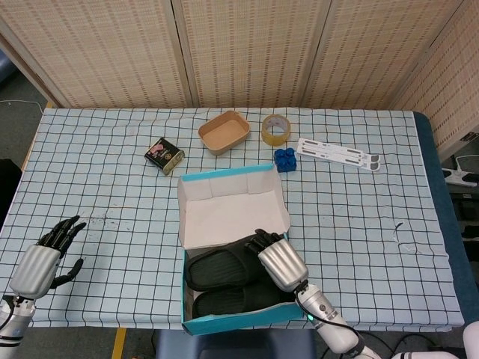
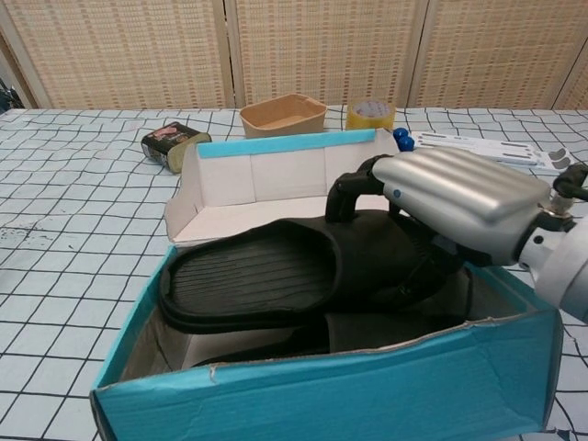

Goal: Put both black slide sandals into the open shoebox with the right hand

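The teal open shoebox [image 1: 188,293] [image 2: 322,390] sits at the table's near edge, its white lid [image 1: 230,212] [image 2: 262,175] leaning back. Both black slide sandals are inside. The upper sandal [image 1: 215,268] [image 2: 266,276] lies tilted across the box, and my right hand [image 1: 279,262] [image 2: 459,202] grips it at its strap end with the fingers [image 2: 354,184] curled over it. The lower sandal [image 1: 224,303] [image 2: 276,342] is mostly hidden beneath. My left hand [image 1: 43,258] hovers above the table's left edge, fingers spread, holding nothing.
Behind the box are a small dark tin [image 1: 165,156] [image 2: 175,145], a brown paper bowl [image 1: 224,132] [image 2: 283,112], a tape roll [image 1: 275,129] [image 2: 370,114], blue blocks [image 1: 285,158] [image 2: 402,138] and white strips [image 1: 338,153] [image 2: 487,147].
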Tool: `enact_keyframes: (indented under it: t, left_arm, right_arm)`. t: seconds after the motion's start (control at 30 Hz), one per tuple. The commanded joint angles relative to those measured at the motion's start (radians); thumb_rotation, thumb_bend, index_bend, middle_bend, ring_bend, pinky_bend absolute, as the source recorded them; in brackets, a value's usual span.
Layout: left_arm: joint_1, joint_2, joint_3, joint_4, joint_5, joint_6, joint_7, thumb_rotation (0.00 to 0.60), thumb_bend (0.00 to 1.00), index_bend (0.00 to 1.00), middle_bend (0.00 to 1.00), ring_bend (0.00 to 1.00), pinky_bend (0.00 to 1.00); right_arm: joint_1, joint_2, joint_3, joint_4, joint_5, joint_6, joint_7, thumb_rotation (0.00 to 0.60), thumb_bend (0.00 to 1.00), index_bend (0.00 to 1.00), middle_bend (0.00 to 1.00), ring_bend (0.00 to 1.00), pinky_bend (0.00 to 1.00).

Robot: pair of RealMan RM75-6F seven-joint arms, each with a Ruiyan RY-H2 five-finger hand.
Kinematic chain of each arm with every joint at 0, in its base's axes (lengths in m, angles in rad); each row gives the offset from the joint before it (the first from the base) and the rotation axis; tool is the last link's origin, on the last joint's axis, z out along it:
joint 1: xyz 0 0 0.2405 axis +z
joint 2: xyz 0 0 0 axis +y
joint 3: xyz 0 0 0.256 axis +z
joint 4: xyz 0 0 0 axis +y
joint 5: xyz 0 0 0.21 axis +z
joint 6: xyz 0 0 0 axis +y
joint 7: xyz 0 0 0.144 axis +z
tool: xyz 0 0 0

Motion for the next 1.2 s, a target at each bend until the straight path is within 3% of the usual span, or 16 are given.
enact_keyframes:
  t: [0.03,0.23,0.47,0.7,0.93,1.07,1.13,1.2]
  left_arm:
    - [0.000,0.000,0.000,0.000,0.001,0.001,-0.002,0.600,0.40,0.10,0.04,0.08,0.31]
    - [0.000,0.000,0.001,0.000,0.002,0.000,0.000,0.600,0.40,0.10,0.04,0.08,0.31]
    - [0.000,0.001,0.000,0.000,0.000,0.000,0.001,0.600,0.40,0.10,0.04,0.08,0.31]
    - [-0.001,-0.001,0.000,-0.001,0.000,-0.004,0.005,0.600,0.40,0.10,0.04,0.08,0.31]
    - [-0.002,-0.002,0.000,-0.001,-0.003,-0.008,0.010,0.600,0.40,0.10,0.04,0.08,0.31]
    - [-0.003,-0.002,0.000,-0.002,-0.004,-0.010,0.010,0.600,0.40,0.10,0.04,0.08,0.31]
    - [-0.003,-0.001,0.000,-0.003,-0.004,-0.010,0.010,0.600,0.40,0.10,0.04,0.08,0.31]
    - [-0.002,0.000,0.001,-0.003,-0.004,-0.010,0.009,0.600,0.40,0.10,0.04,0.08,0.31]
  right_arm:
    - [-0.001,-0.003,-0.004,0.006,-0.001,0.002,-0.005,0.600,0.09,0.34,0.33,0.15,0.36]
    - [0.001,0.015,-0.013,-0.001,0.023,-0.007,-0.037,0.600,0.09,0.29,0.28,0.11,0.33]
    - [0.012,0.066,-0.007,-0.048,0.094,-0.038,-0.056,0.600,0.06,0.13,0.14,0.01,0.14]
    - [0.035,0.145,0.011,-0.127,0.181,-0.074,-0.047,0.600,0.03,0.05,0.05,0.00,0.05]
    - [0.038,0.149,0.017,-0.127,0.091,-0.081,0.121,0.600,0.03,0.05,0.04,0.00,0.04]
    - [0.047,0.122,0.015,-0.111,0.048,-0.096,0.211,0.600,0.03,0.10,0.04,0.00,0.04]
    - [0.053,0.099,0.016,-0.094,0.032,-0.103,0.242,0.600,0.06,0.15,0.04,0.00,0.04]
    - [0.061,0.070,0.016,-0.068,0.011,-0.110,0.278,0.600,0.18,0.22,0.07,0.00,0.07]
